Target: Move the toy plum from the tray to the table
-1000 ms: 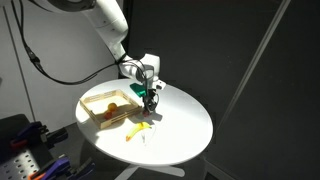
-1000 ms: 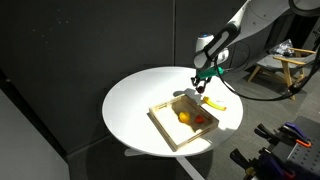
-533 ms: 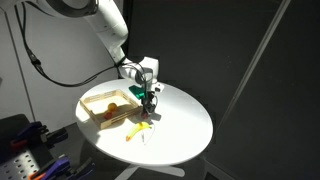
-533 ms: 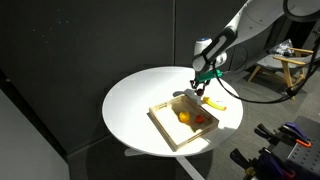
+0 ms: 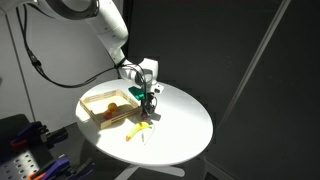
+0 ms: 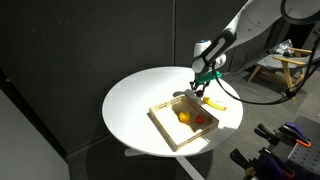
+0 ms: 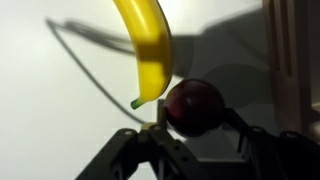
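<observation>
- my exterior cameras both stand off the table (image 5: pixel 185 128), raised, tilted down at it from a middling distance.
- they face it from different sides: in an exterior view the tray (image 5: pixel 95 118) lies left of the gripper (image 5: pixel 150 99), in an exterior view the tray (image 6: pixel 163 129) lies nearer the lens than the gripper (image 6: pixel 200 88).
- both share the whole tabletop and tray.
- my wrist camera looks down, very close: banana (image 7: pixel 150 45), plum (image 7: pixel 193 106) and tray rim (image 7: pixel 290 50) fill it.

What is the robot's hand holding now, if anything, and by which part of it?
The hand holds the toy plum, pinched at its two opposite sides between the fingers.
</observation>
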Available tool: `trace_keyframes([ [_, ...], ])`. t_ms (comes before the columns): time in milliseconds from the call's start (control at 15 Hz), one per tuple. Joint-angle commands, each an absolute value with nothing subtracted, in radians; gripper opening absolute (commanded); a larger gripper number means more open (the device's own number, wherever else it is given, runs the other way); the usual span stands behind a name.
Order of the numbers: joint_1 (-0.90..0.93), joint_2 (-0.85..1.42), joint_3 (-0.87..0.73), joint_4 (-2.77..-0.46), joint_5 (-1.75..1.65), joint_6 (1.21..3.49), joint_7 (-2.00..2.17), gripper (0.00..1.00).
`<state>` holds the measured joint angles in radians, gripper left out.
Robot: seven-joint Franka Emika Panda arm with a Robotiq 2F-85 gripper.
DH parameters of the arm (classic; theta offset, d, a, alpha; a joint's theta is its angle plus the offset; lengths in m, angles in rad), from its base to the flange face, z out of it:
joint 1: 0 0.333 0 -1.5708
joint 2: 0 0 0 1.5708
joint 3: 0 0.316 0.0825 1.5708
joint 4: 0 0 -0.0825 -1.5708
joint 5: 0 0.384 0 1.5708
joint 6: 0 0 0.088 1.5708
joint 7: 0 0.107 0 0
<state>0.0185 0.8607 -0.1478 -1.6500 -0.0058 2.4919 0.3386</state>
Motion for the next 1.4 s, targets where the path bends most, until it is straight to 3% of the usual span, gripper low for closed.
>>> trace_keyframes([
  [0,0.012,0.874,-0.142,-1.624,0.005,2.489,0.322,0.34],
  [1333,0.013,0.887,-0.145,-1.623,0.004,2.486,0.324,0.34],
])
